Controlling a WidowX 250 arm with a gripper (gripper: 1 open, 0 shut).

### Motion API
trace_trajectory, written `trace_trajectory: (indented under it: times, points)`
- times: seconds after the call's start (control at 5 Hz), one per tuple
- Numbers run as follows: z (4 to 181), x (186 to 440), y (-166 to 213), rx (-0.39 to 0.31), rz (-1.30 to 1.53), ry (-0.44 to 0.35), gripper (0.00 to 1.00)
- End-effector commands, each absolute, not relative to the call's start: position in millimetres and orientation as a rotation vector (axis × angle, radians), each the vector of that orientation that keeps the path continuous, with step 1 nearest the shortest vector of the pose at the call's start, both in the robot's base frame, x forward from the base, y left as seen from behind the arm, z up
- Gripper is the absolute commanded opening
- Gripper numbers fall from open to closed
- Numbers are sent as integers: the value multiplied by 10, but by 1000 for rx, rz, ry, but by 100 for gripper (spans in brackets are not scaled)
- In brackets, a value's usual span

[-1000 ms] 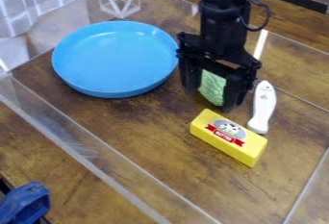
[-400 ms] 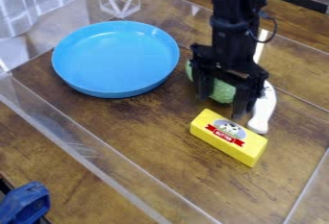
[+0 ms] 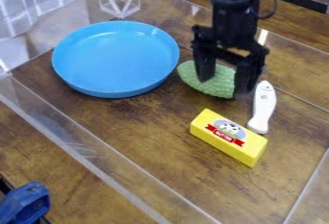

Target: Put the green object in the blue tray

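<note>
Raised clear of the yellow block (image 3: 229, 137) since moments earlier, the end effector (image 3: 224, 87) spreads its fingers, released, above the green bitter gourd (image 3: 207, 78) beside the blue tray (image 3: 115, 55), a likely light, firm toy best pinched across its middle.

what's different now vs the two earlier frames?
The hand has moved back, toward the far side of the table, and a bit to the right in the picture; more of the green object now shows. No grip on it visible. The blue tray, yellow block and white object lie where they were.
</note>
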State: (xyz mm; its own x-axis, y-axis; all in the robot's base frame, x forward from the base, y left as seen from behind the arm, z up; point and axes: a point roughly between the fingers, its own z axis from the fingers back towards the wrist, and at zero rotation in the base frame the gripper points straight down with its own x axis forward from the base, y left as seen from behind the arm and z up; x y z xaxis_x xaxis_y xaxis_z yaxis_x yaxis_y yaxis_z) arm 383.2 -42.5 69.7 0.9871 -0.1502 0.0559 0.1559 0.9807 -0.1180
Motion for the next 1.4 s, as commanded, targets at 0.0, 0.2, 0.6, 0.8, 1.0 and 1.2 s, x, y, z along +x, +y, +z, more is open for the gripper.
trace_trajectory:
  times: [0.0, 0.2, 0.6, 0.8, 1.0, 1.2]
  points:
    - [996, 3975, -284, -147, -185, -136, 100]
    - [932, 4013, -212, -170, -231, -132, 100]
    - [778, 4119, -186, -169, -341, -132, 100]
    - [743, 4157, -200, -167, -392, -133, 100]
    - [876, 4151, -136, -168, -414, -133, 100]
    - [688, 4187, -214, -162, -477, -121, 100]
